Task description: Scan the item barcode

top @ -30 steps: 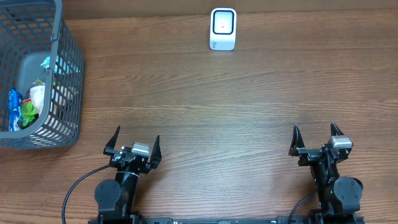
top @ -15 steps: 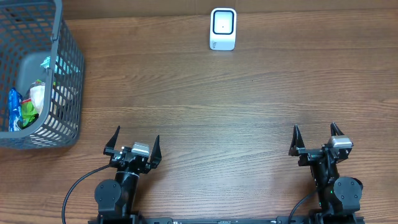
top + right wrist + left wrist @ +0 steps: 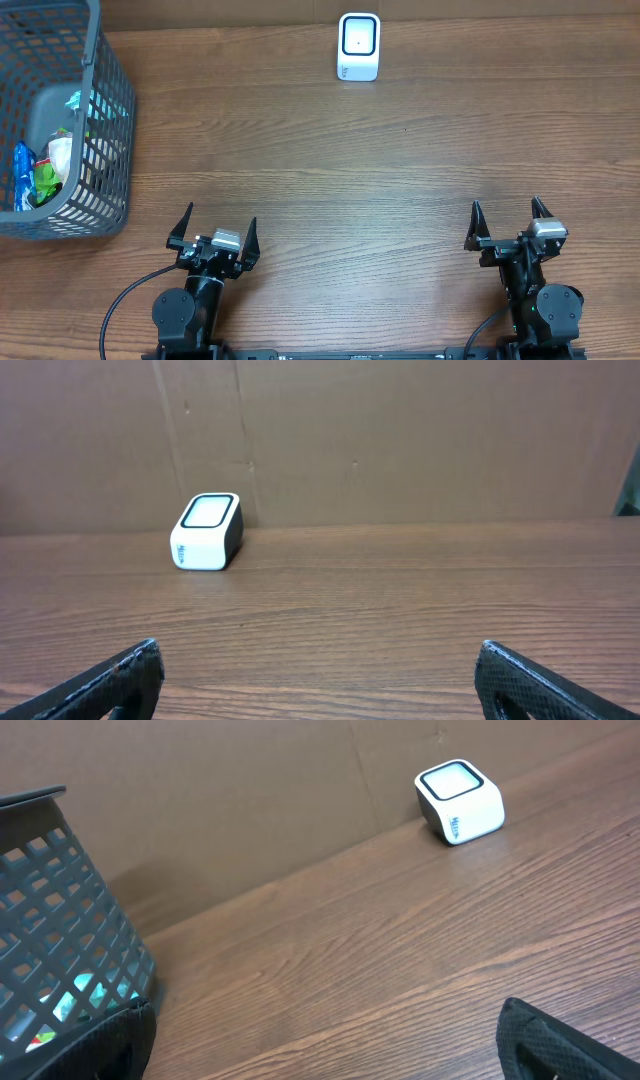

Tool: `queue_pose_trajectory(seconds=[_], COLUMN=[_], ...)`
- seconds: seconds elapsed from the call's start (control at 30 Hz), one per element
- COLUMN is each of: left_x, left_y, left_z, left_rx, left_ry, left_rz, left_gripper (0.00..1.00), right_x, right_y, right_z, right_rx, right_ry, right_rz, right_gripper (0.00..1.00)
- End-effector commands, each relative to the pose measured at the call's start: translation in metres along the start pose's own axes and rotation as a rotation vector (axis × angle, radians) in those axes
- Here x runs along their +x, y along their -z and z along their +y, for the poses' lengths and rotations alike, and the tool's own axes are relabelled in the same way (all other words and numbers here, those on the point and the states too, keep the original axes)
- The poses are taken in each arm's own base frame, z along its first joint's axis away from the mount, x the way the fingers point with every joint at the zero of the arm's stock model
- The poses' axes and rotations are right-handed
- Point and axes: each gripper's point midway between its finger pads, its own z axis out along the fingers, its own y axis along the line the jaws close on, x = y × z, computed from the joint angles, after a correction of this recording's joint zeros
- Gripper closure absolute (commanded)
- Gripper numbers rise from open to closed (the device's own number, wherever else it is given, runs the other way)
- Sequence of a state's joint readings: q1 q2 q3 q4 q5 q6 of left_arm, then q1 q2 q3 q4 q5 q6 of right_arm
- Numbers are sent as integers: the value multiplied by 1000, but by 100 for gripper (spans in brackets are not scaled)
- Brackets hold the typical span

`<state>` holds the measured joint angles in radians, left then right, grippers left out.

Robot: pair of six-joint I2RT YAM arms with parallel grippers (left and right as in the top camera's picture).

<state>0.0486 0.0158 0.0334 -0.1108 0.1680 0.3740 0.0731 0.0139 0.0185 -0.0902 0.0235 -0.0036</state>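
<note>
The left arm's fingers (image 3: 182, 228) are spread wide, and the right arm's fingers (image 3: 474, 228) are spread just as wide. Both pairs are seen over the near edge of the brown wood-grain counter (image 3: 400, 170), well apart from each other, with their tips pointed towards the far side. A small white box-shaped barcode scanner with a dark-framed window (image 3: 359, 45) is set far ahead of both pairs, roughly midway between them. It lies ahead and to the right of the left arm's fingers, and ahead and to the left of the right arm's fingers. It stands on the counter close to the brown cardboard wall (image 3: 400, 440) behind it, with its window tilted upward. A grey plastic mesh basket (image 3: 95, 60) is placed ahead and to the left of the left arm's fingers, and well away from the right arm's fingers. In the left wrist view its latticed side is seen just beside the left-hand finger. The items to be scanned, a cluster of blue, green and white packets (image 3: 35, 172), are found inside this basket, lying on its floor towards the side nearest the fingers. They are partly hidden by the mesh, and no barcode can be made out on them. Neither pair of fingers is touching the basket, the packets or the scanner.
</note>
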Motion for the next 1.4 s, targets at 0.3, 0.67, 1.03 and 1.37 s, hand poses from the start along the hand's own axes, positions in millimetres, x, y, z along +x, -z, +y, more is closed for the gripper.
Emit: queue_pose_trajectory(seconds=[0.3, 0.67, 1.03, 1.37], left_x=[1, -3, -8, -11], left_y=[0, 0, 1, 2], left_z=[4, -4, -15, -17], left_rx=[-22, 27, 94, 108], left_ry=[-16, 1, 158, 202], left_rz=[-2, -24, -48, -55], left_gripper=[0, 0, 0, 0], right_x=[0, 0, -5, -8], right_y=[0, 0, 0, 1], right_z=[1, 2, 2, 9], right_rx=[-2, -9, -10, -49], right_ry=[5, 4, 4, 5], right_rz=[-10, -10, -33, -41], right_gripper=[0, 0, 0, 0])
